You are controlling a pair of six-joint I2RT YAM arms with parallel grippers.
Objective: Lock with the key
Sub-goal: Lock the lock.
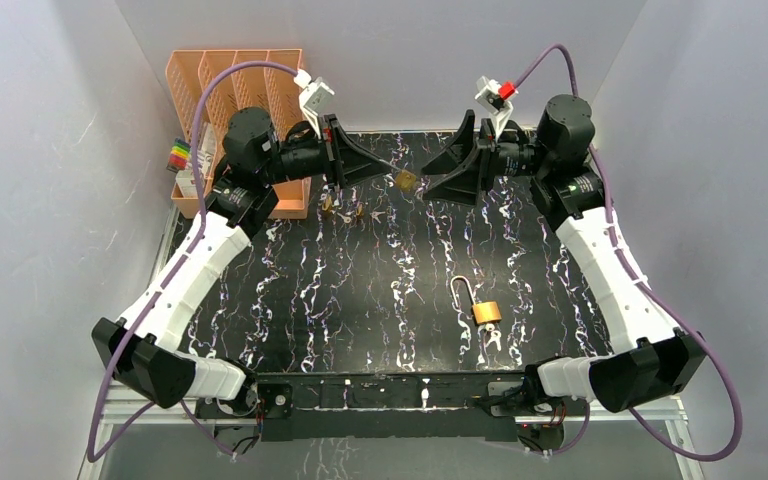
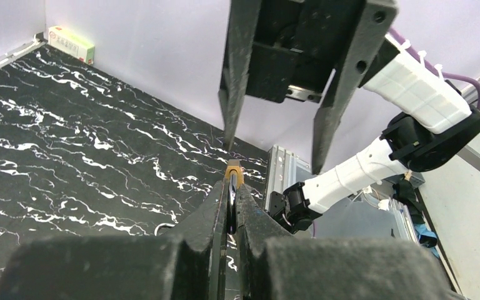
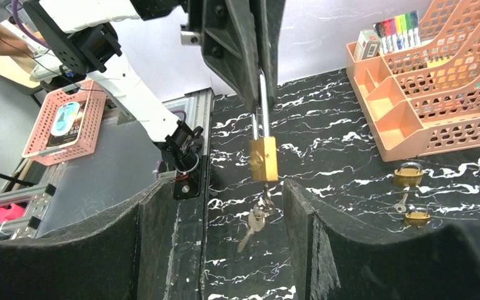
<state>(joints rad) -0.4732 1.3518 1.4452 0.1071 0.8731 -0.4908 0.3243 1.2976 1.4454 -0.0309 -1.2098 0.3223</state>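
Note:
My left gripper [image 1: 390, 172] is shut on the steel shackle of a brass padlock [image 1: 406, 181] and holds it in the air above the far middle of the table. In the left wrist view the fingers [image 2: 229, 190] pinch the shackle, with the brass body [image 2: 233, 170] beyond their tips. In the right wrist view the padlock [image 3: 264, 159] hangs from the left gripper [image 3: 256, 75], with a key [image 3: 264, 195] in its bottom and spare keys [image 3: 254, 222] dangling. My right gripper [image 3: 234, 212] is open, its fingers either side of the keys without touching. It faces the left one [image 1: 436, 176].
A second brass padlock [image 1: 482, 308] lies open on the near right of the black marble table [image 1: 340, 300], keys [image 1: 491, 340] beside it. Two more padlocks [image 3: 407, 175] [image 3: 417, 217] lie by the orange organiser [image 1: 245, 95]. A pink basket [image 3: 62, 122] sits off the table.

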